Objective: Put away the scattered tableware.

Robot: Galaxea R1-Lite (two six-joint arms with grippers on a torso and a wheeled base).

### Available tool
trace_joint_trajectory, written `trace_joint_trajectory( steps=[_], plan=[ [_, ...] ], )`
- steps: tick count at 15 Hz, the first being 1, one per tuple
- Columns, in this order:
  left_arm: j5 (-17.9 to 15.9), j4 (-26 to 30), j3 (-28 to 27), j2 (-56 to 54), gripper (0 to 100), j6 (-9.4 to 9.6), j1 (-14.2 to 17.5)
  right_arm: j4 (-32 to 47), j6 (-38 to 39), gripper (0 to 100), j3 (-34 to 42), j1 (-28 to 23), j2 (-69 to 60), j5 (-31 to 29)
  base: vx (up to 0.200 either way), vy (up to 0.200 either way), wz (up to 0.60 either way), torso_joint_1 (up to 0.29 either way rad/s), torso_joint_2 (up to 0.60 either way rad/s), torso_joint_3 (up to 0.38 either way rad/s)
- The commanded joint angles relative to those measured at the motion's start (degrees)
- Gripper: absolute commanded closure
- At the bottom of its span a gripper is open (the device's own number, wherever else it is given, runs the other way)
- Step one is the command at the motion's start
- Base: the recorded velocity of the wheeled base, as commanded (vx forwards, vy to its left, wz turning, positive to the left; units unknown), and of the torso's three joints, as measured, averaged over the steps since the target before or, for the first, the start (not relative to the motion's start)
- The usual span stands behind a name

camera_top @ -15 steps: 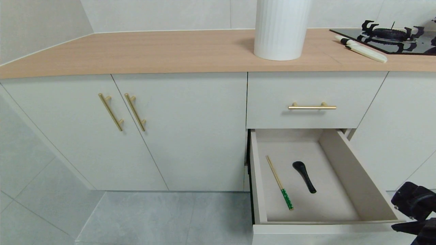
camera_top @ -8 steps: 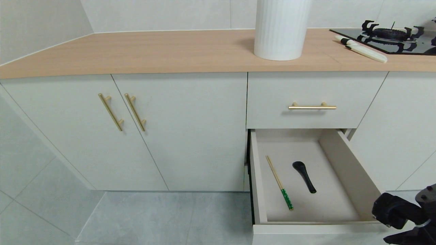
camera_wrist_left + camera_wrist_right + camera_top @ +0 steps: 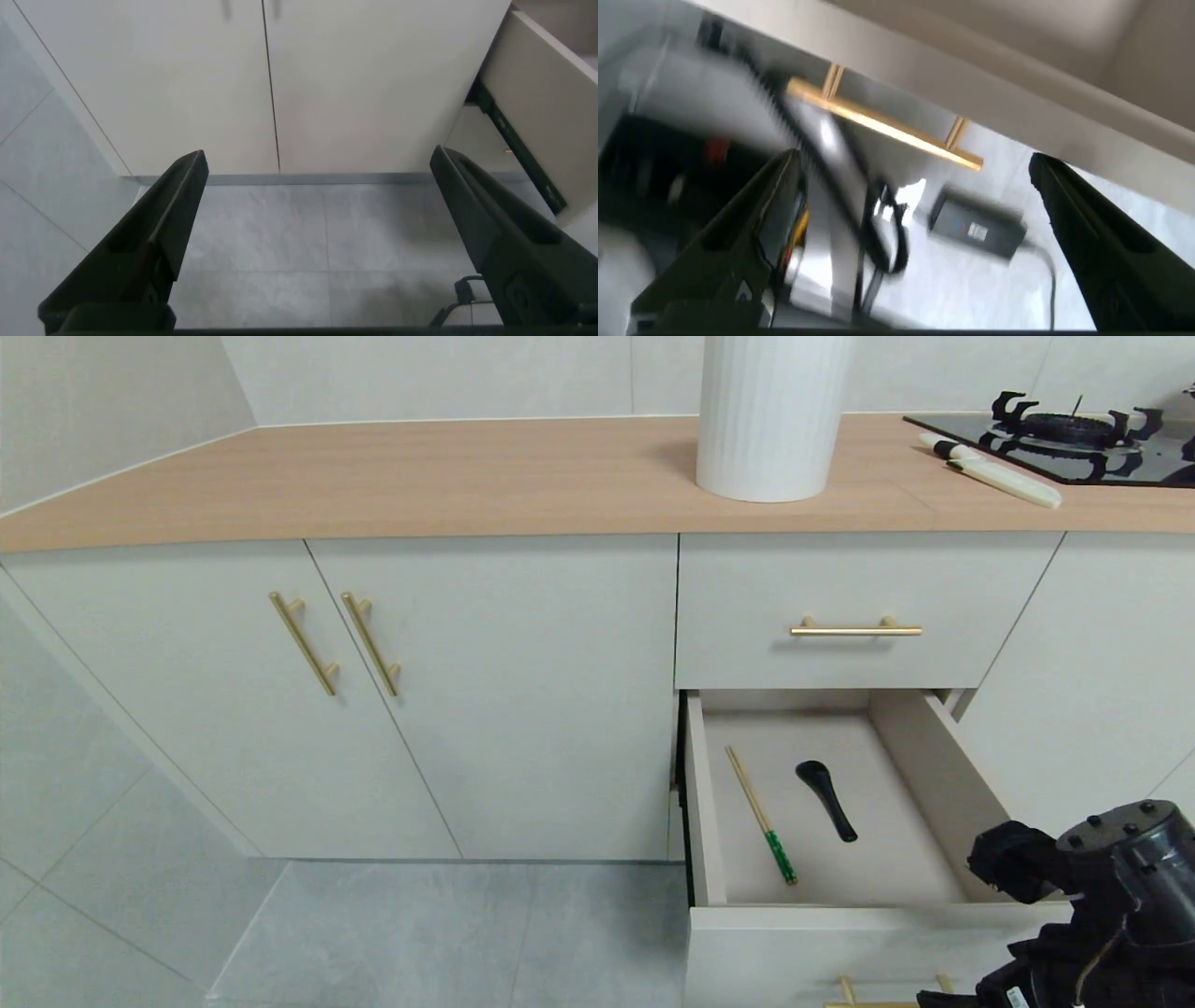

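Head view spoon (image 3: 825,800), chopsticks (image 3: 761,816), right wrist handle (image 3: 882,121)

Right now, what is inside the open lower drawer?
A pair of chopsticks and a black spoon lie apart on the drawer floor. The right arm covers its near right corner; the front panel hides the nearest strip.

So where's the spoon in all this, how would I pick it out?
Under the wooden countertop, below the tall white ribbed container, the lower drawer stands pulled open. Two things lie on its floor. The spoon is the short, all-black one with a rounded bowl, to the right of the long pale chopsticks with green ends.
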Motion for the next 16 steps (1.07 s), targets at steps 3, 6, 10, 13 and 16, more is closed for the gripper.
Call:
trace_joint_trajectory(
  steps=[3, 6, 10, 13, 16],
  plan=[
    [0.01, -0.01, 0.01, 0.09, 0, -0.01, 0.00, -5.11, 1.66, 0, 0.08, -0.32, 4.77, -3.12, 0.000, 0.000, 0.00, 0.000, 0.00, 0.000],
    [0.01, -0.01, 0.01, 0.09, 0, -0.01, 0.00, -15.48, 6.40, 0, 0.43, -2.51, 11.54, -6.72, 0.000, 0.000, 0.00, 0.000, 0.00, 0.000],
    [0.01, -0.01, -0.08, 0.09, 0, -0.01, 0.00, -27.96, 7.11, 0, 1.22, -8.40, 16.99, -7.16, 0.000, 0.000, 0.00, 0.000, 0.00, 0.000],
    [0.01, -0.01, 0.01, 0.09, 0, -0.01, 0.00, -36.49, 8.51, 0, 1.58, -9.72, 20.06, -7.25, 0.000, 0.000, 0.00, 0.000, 0.00, 0.000],
    [0.01, -0.01, 0.01, 0.09, 0, -0.01, 0.00, -44.13, 8.51, 0, 1.22, -12.53, 25.07, -7.25, 0.000, 0.000, 0.00, 0.000, 0.00, 0.000]
  ],
)
